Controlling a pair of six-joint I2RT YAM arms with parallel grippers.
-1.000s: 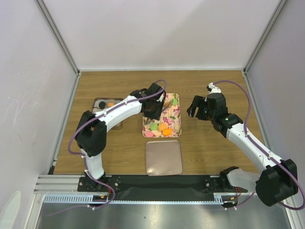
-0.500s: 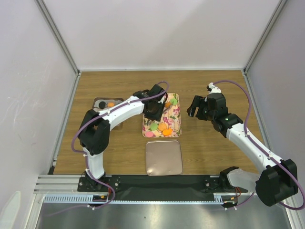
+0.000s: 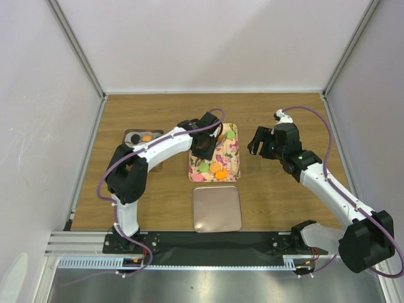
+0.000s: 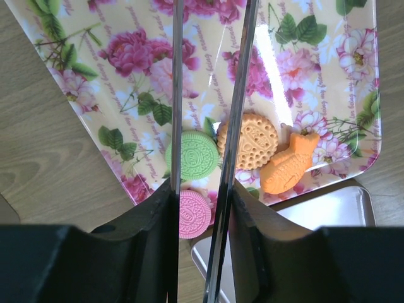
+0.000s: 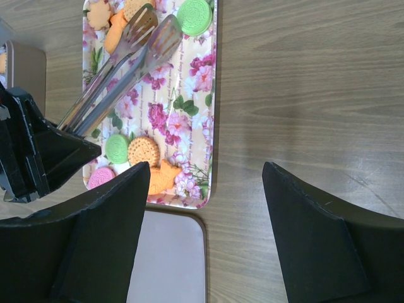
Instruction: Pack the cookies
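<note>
Little has shifted over the last second: the left arm's elbow has swung slightly toward the right edge and its wrist has eased a touch toward the near edge, while the right arm sits as it was. The left gripper [image 4: 202,211] is clamped on a pair of metal tongs [image 5: 161,38], whose blades run from the fingers toward the far edge. In the left wrist view the blades stand slightly apart, with nothing seen between them. The tong heads hang over the far end of the floral tray [image 3: 231,159], which lies mid-table. There one group of cookies [image 5: 194,16] lies: a green disc, a flower shape and some orange pieces. A second group lies at the tray's near end, below the wrist: a green cookie [image 4: 201,154], a round orange cookie [image 4: 252,140], a fish-shaped cookie [image 4: 290,163] and a pink cookie [image 4: 194,214]. A few more sit in the small tin [image 3: 134,134] toward the left edge, and the square lid [image 3: 216,208] lies bare just inside the near edge. The right gripper [image 5: 205,189] hangs with fingers spread wide and empty, between the tray and the right edge. The step in hand looks like picking a cookie with the tongs. To do it well, the heads should probably straddle one disc cleanly and close gently before lifting, so neighbours are not nudged off the tray.
</note>
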